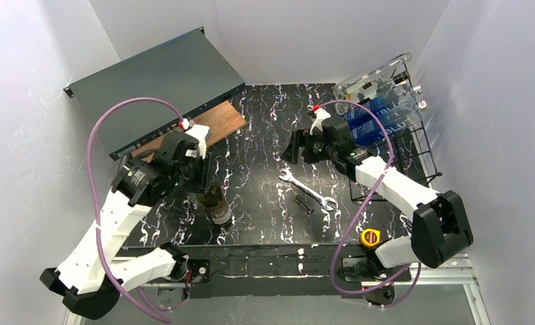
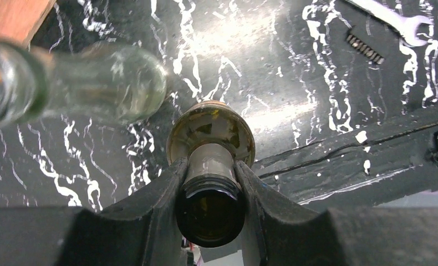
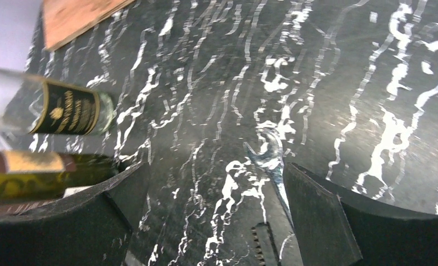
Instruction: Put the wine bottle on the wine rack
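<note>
Olive wine bottle upright, wire wine rack far right

Robot lab test cell. Plain white panels box in black marbled table on three sides. Bolted at near edge by metal rail: left arm, right arm, purple cables looping off both. Mismatched props on table: wrench, yellow tape measure, grey metal case, wooden board, black wire wine rack
</note>
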Controlling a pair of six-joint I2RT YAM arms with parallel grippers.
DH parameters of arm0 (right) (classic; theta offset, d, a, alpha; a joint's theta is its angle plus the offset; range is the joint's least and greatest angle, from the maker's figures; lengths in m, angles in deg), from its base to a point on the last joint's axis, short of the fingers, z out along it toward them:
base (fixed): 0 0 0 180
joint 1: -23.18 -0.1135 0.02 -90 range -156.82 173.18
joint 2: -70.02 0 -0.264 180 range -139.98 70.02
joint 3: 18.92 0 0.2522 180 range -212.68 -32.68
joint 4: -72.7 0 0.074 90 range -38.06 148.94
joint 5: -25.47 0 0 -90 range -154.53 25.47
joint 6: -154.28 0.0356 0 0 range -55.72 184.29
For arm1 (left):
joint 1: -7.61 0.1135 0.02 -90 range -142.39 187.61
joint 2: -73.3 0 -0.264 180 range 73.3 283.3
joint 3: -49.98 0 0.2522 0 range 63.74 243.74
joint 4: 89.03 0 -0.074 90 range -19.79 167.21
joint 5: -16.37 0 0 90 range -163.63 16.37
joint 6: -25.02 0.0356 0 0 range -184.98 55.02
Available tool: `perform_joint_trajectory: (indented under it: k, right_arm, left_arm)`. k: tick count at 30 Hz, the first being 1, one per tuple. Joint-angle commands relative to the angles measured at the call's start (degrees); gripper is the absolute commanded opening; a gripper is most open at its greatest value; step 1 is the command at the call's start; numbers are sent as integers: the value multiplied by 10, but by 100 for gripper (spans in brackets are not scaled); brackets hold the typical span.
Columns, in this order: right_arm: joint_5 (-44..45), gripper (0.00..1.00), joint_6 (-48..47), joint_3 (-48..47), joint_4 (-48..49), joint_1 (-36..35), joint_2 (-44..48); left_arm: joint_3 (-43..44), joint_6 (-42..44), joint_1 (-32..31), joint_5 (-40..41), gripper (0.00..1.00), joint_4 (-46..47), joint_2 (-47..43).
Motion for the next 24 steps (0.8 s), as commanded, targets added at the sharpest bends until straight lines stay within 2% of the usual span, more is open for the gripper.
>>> perform_joint_trajectory:
  k: [1,5,14,20,24]
  right_arm:
    - [-110,98,-44,-2,68,-18,13]
    - [-169,98,-85,-3,85,-45,24]
    - [-237,98,-133,-19,102,-101,36]
    - [-224,98,-177,-10,145,-129,57]
    - [-249,98,-177,-36,130,-134,36]
  left_arm:
    - [59,49,-2,-64,0,61,33]
    - [78,75,-2,-97,0,93,68]
    - [159,124,-3,-183,0,124,149]
    - [205,160,-2,-302,0,123,204]
    - [228,171,-2,-322,0,126,230]
